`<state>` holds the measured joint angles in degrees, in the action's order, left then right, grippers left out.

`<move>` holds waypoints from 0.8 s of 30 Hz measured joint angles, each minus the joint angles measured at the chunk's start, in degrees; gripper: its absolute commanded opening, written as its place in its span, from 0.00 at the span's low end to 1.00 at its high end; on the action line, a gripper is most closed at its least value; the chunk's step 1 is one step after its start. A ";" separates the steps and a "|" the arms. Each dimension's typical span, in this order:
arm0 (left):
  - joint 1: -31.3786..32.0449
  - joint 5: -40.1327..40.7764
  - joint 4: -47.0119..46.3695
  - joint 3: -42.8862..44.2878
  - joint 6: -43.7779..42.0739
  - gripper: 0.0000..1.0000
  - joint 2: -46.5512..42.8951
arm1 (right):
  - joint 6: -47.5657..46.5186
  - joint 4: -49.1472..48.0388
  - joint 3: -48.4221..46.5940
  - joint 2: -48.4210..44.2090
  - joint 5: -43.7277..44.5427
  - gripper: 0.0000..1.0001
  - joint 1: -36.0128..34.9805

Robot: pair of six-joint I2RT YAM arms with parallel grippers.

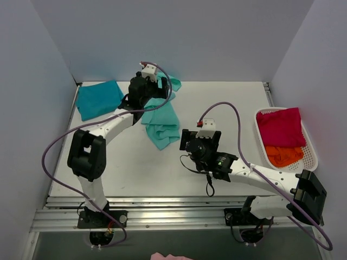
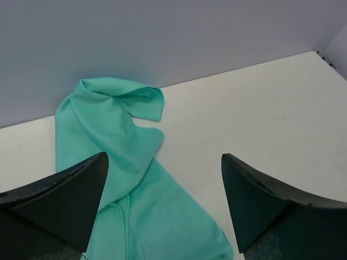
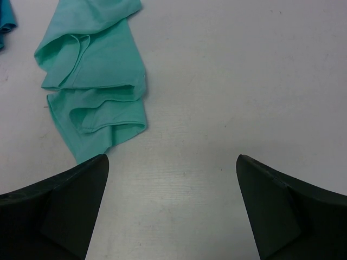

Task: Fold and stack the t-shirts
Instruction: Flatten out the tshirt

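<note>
While both are held wide open and empty, the mint shirt is bunched under the left gripper and ahead-left of the right gripper, likely for spreading; the teal shirt is set aside, left of both.

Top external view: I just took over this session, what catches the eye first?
The mint-green t-shirt lies rumpled in a long strip at the middle rear of the table, with the open left gripper poised over its far end. A teal-blue t-shirt lies folded flat in the far left corner. At the right edge, a white basket holds a red cloth and an orange cloth.
</note>
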<state>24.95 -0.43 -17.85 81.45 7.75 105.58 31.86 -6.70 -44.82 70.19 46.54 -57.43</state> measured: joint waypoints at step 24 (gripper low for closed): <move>-5.51 6.23 22.18 70.73 -0.13 0.87 53.35 | -0.63 -0.09 3.80 -4.24 0.13 1.00 0.87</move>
<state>19.44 5.80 4.34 152.18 7.62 158.93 31.22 -6.79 -41.01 65.95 46.68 -56.55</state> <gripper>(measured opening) 0.954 0.998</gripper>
